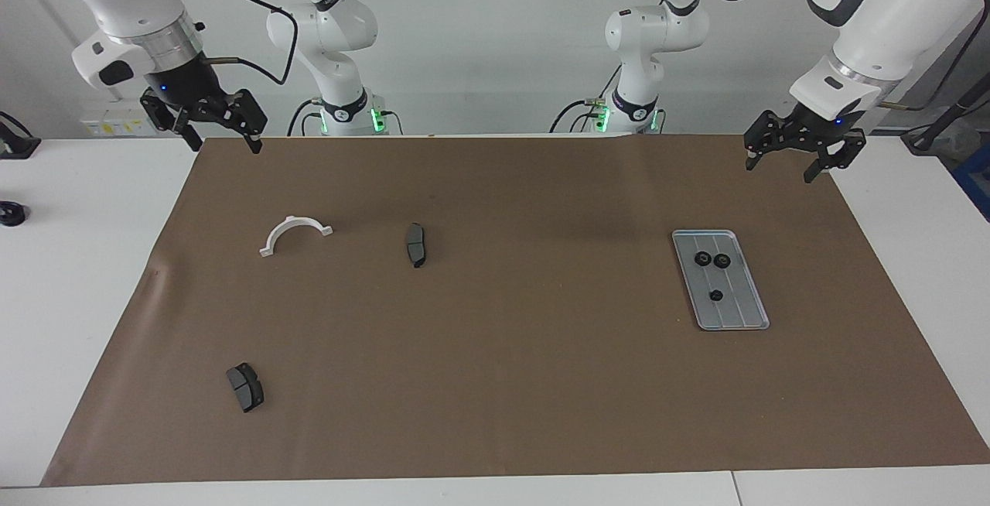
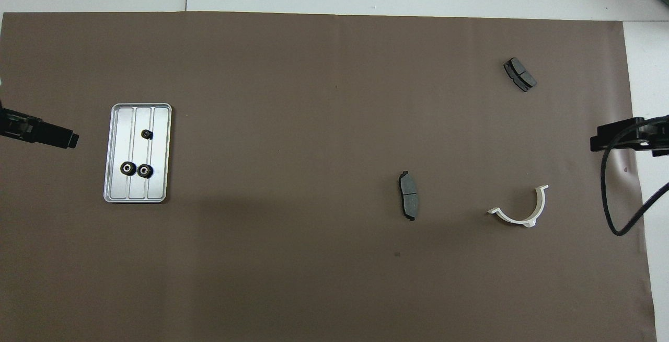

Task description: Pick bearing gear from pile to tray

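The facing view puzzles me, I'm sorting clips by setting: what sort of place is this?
Probably a robotics lab bench: two arms mounted at a white table, a brown mat as work surface, and small machine parts, with black gears in a metal tray.

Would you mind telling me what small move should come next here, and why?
Probably none but staying parked: all three gears lie in the tray, only the bracket and pads remain loose, and both grippers, left and right, hang open.

Colours on the table
Brown mat [image 1: 503, 382]; silver grooved tray [image 1: 742, 316] with black gears [image 1: 721, 260]; white bracket [image 1: 294, 234]; dark grey pads [image 1: 415, 244].
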You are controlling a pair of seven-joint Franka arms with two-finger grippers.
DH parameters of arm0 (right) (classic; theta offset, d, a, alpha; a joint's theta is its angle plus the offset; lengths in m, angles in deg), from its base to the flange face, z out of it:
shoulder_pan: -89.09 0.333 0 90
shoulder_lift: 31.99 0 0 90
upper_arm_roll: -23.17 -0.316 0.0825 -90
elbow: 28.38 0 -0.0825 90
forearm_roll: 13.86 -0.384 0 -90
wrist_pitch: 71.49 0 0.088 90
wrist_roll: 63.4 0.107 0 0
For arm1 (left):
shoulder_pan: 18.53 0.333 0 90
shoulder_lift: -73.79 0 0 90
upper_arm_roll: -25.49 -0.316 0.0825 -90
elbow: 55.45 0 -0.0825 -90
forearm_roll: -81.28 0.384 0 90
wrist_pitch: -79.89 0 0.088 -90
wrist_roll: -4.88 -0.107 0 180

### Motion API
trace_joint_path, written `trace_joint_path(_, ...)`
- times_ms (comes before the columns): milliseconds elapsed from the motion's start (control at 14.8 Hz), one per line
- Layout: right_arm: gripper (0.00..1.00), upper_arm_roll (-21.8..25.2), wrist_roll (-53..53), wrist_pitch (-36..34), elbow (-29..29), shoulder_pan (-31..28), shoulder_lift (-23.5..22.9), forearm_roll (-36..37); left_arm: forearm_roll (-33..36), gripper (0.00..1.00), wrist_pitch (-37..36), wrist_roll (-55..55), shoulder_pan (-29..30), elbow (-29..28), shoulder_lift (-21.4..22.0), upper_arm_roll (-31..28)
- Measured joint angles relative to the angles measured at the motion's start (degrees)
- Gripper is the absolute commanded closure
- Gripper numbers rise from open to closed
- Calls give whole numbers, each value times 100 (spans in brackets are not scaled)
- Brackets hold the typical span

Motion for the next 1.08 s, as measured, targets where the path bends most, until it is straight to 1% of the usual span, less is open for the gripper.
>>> trace_joint_path(405,0,0,0,0,0,0,0,0,14,0,-61,148,22,-41,-1,1)
trace_joint_path(877,0,0,0,0,0,0,0,0,64,0,-100,872,44,-52,0,-8)
trace_joint_path(1080,0,0,0,0,0,0,0,0,91,0,-128,975,44,-52,2,-2)
